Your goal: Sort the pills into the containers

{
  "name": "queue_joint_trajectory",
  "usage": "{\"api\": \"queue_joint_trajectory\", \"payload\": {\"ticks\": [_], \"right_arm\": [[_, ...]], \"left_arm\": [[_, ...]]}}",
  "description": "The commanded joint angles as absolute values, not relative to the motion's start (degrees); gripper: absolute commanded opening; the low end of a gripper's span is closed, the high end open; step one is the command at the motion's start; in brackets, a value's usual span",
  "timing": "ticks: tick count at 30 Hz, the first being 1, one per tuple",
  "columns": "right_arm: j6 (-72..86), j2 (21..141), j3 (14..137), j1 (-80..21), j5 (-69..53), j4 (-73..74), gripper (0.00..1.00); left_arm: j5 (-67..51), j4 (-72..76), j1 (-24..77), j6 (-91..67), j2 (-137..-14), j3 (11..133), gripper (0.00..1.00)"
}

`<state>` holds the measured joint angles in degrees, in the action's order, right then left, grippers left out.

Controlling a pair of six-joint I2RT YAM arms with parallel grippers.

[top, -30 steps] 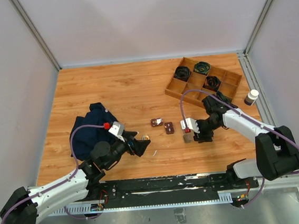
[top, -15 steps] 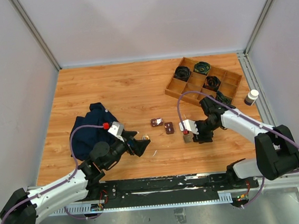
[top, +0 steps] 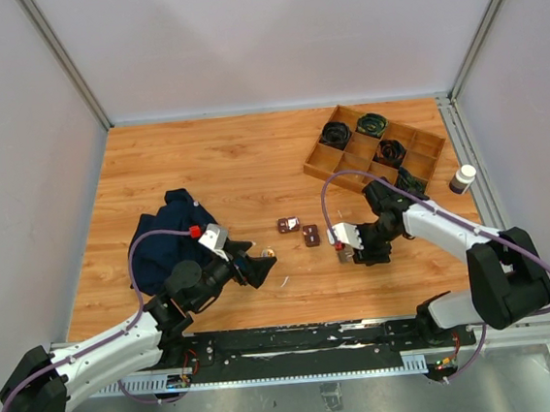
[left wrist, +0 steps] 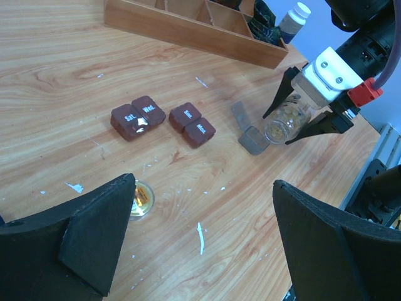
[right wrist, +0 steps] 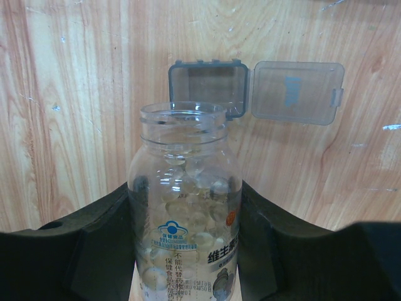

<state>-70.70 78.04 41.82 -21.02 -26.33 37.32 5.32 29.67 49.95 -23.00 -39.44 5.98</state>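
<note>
- Right gripper (top: 347, 246), seen from above, grips a clear plastic pill bottle (top: 342, 250) at the table's near right. Over the last second it has crept slightly left, towards two dark-brown square boxes (top: 300, 230) with pale lettering. The left gripper (top: 261, 266) has not moved.
- Around them are a dark blue cloth (top: 165, 231) at the left, a wooden divided tray (top: 424, 156) holding black cables at the far right, and a small white-capped bottle (top: 462, 179) beside the tray. None of these blocks the bottle.
- Left wrist view: this gripper's jaws are spread wide and empty. Beyond them the brown boxes sit with lids shut, left of a smoky-grey translucent box (left wrist: 254, 140) whose lid is flipped open. The tilted bottle's mouth hangs just beside that box. A round yellow cap (left wrist: 139, 199) lies near the left finger.
- Right wrist view: both fingers clamp the uncapped bottle, which holds pale capsules, with its mouth aimed at the open grey box. Pouring looks imminent. Too steep a tilt could spill many capsules.
</note>
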Motion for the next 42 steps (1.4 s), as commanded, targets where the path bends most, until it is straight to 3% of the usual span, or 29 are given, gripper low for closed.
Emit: {"api": "queue_joint_trajectory", "payload": {"ticks": [1,42], "right_arm": [[-69.72,78.37,43.05,-22.40,-24.93,37.86,0.01],[-65.72,74.41,44.74,-25.93,-18.42,37.39,0.01]], "left_arm": [[5.38,29.88,49.75,-23.03,-38.72,5.45,0.94],[5.28,28.46,49.70,-22.95,-37.87,5.95,0.94]]}}
